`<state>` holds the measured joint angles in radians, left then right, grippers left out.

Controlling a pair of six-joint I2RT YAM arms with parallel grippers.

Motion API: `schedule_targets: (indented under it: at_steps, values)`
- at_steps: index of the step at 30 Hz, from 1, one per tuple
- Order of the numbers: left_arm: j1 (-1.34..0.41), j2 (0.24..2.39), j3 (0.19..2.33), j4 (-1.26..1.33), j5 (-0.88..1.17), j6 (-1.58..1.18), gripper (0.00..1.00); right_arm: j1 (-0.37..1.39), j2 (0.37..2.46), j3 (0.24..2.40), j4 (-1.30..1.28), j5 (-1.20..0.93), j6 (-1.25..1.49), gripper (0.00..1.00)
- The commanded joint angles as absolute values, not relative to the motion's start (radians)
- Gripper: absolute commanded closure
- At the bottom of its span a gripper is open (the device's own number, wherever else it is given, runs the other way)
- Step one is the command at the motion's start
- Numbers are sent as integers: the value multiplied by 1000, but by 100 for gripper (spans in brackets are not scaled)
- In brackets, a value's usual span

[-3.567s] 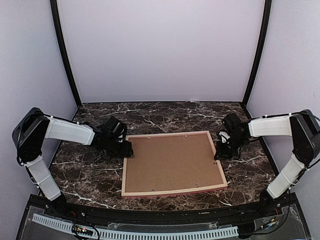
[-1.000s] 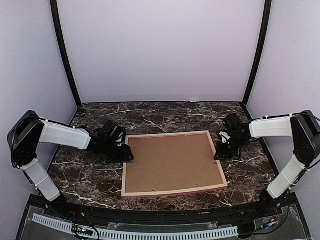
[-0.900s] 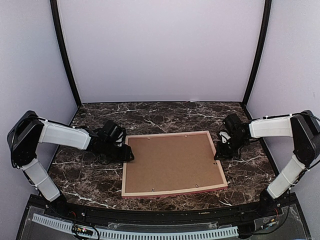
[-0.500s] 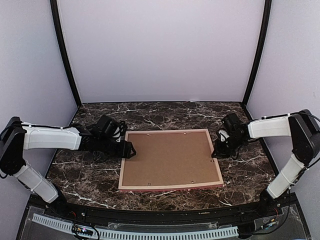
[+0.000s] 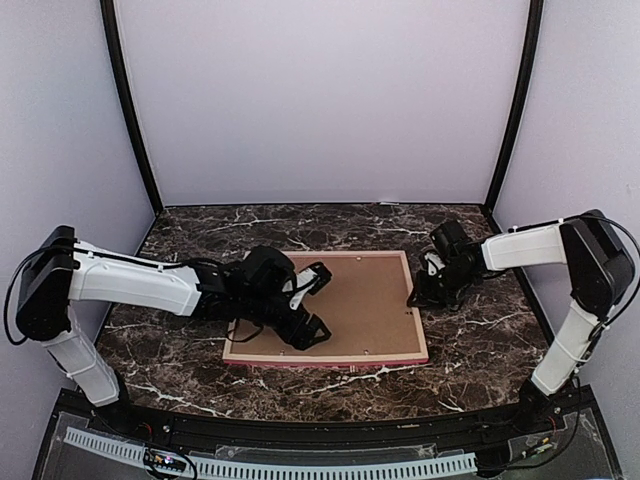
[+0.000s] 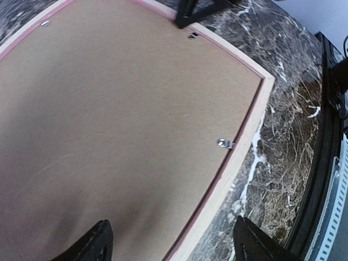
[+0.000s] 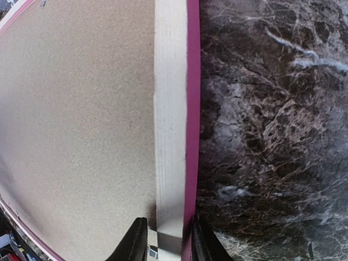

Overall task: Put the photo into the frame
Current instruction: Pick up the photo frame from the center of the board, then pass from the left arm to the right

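— Since half a second ago the left claw (image 6: 176, 247) has swung off the left rail of the frame (image 5: 418, 318) and in over the brown backing board (image 5: 365, 300). The frame itself has slid left and farther back on the desk (image 5: 480, 335).
— How does that claw stand?
— Its fingers (image 6: 100, 244) are spread wide with nothing gripped, over the board. A small metal tab (image 6: 224, 143) sits against the near rail.
— And the right claw (image 7: 167, 239)?
— Its fingertips straddle the frame's right rail, with tan wood and the pink edge between them. Whether they press it I cannot tell.
— Where is the frame?
— It lies face down and flat on the dark marble desk, about mid-desk, between the two arms.
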<state>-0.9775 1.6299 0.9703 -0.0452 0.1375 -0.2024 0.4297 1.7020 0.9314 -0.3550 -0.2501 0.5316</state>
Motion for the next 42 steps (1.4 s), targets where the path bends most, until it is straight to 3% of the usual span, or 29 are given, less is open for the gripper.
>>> schedule_targets:
  at_steps: [1,8,18,29,35,42]
  values:
    - [-1067,1697,1055,-26,120,4,22,432,1661,947,-360,-288,525,69]
    - [-1158,1861,1193,-97,59,189,33,428,1600,888,-366,-286,530,63]
    - [-1188,1946,1220,-118,-37,249,47,425,1522,778,-337,-298,559,61]
    - [-1189,1969,1214,-123,-67,273,78,426,1489,711,-301,-313,581,60]
    - [-1189,1956,1227,-146,-64,274,100,425,1487,716,-290,-328,585,59]
    - [-1189,1886,1261,-165,-37,258,100,423,1467,692,-265,-377,603,53]
